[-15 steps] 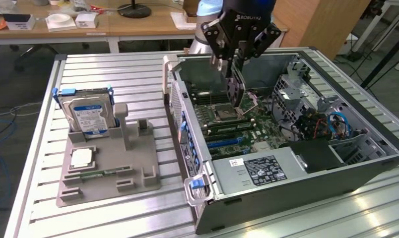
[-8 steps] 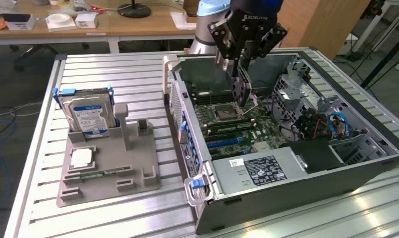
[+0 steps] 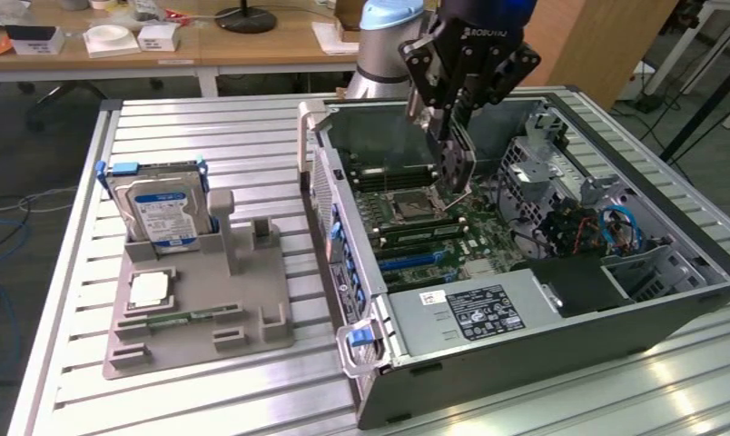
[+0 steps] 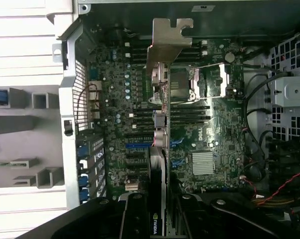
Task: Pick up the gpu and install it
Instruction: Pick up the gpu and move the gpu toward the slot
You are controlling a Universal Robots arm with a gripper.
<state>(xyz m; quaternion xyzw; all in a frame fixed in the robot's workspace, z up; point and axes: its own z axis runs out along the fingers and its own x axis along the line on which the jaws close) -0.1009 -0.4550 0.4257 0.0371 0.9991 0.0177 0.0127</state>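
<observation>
Black gripper (image 4: 157,221) is clamped on the gpu (image 4: 159,149), card edge-on btwn the jaws. We see its silver bracket (image 4: 168,42) at the end farthest from the tool. Beyond it lies the motherboard (image 4: 215,124), inside the open pc case (image 3: 559,318).

One gpu (image 3: 452,162); one open computer case (image 3: 583,331); one hard drive (image 3: 162,213); one grey holder (image 3: 238,300); one processor chip (image 3: 151,289); one memory stick (image 3: 186,318); one table (image 3: 231,127).
</observation>
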